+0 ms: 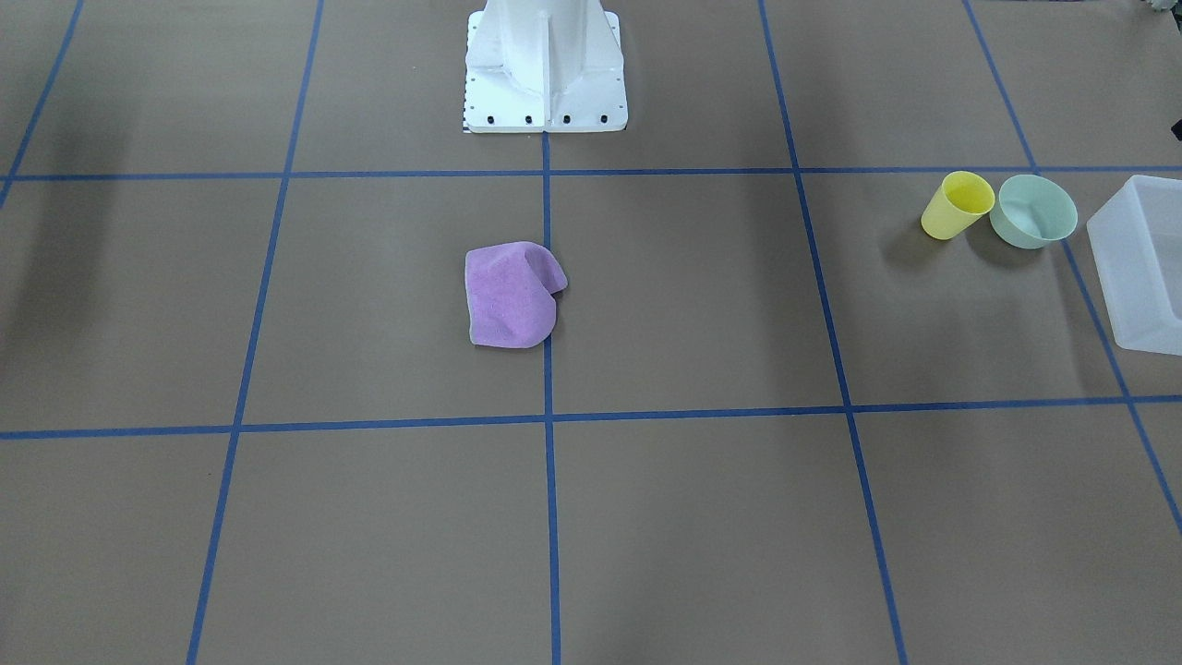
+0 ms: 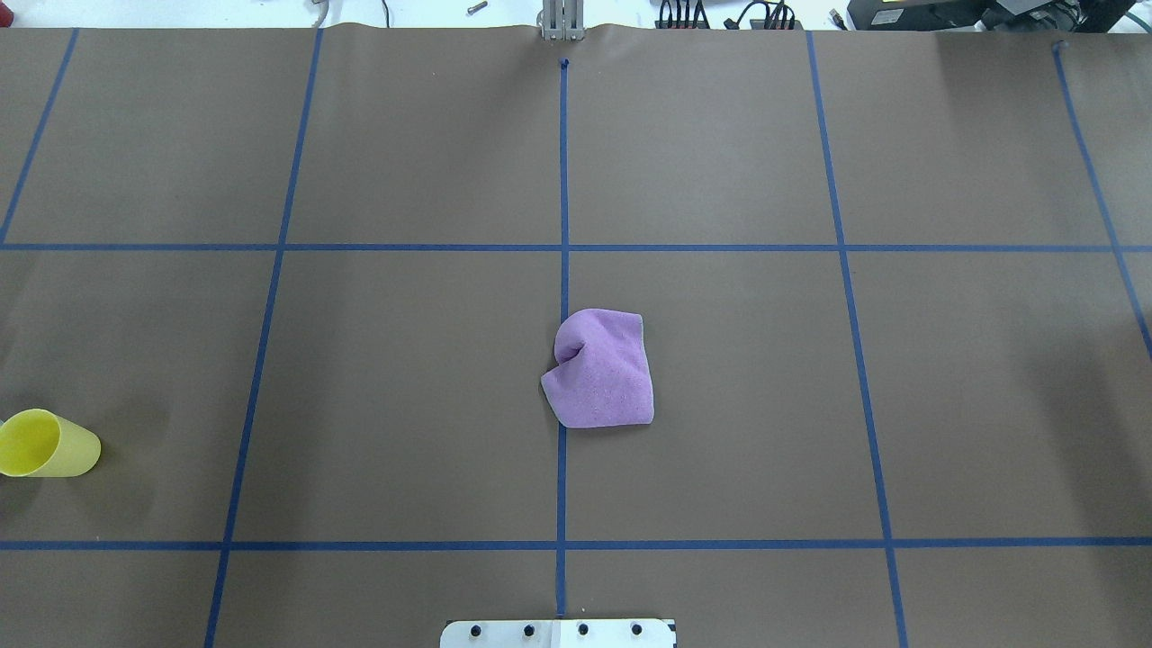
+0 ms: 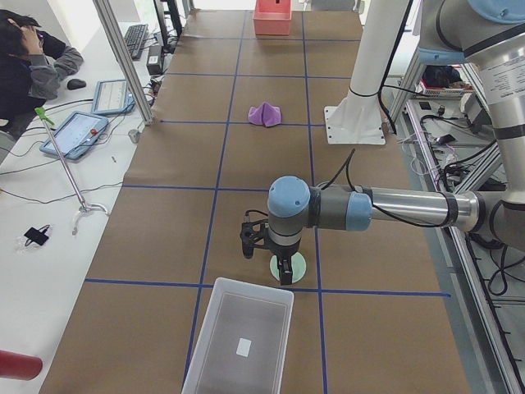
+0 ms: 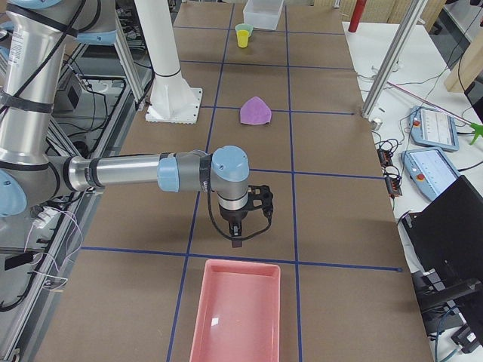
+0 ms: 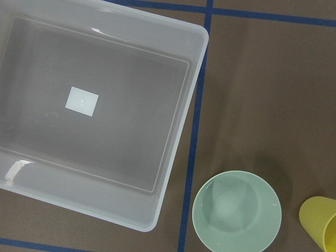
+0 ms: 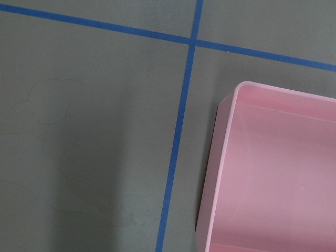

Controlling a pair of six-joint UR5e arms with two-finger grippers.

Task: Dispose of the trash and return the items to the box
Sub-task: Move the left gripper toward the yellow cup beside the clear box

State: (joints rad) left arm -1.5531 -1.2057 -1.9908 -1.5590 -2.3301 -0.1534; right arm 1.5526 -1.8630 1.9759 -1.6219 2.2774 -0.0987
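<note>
Here, the smooth yellow plastic cup (image 1: 958, 205) stands mouth up just beside the round, pale mint-green bowl (image 1: 1033, 211). The frosted, thin-walled rectangular box (image 1: 1140, 268) is near them (a small white label shows on its bottom). A soft, crumpled purple cloth (image 1: 512, 296) lies mid-table. The left gripper (image 3: 283, 275) hangs over the bowl, and the right gripper (image 4: 235, 240) near a glossy pink bin (image 4: 198, 313). How their jaws stand, I cannot tell.

cup (image 1: 958, 205) just beside bowl (image 1: 1033, 211), box (image 1: 1140, 263) near the bowl, cloth (image 1: 513, 296) at table (image 1: 702, 305) centre, well apart
</note>
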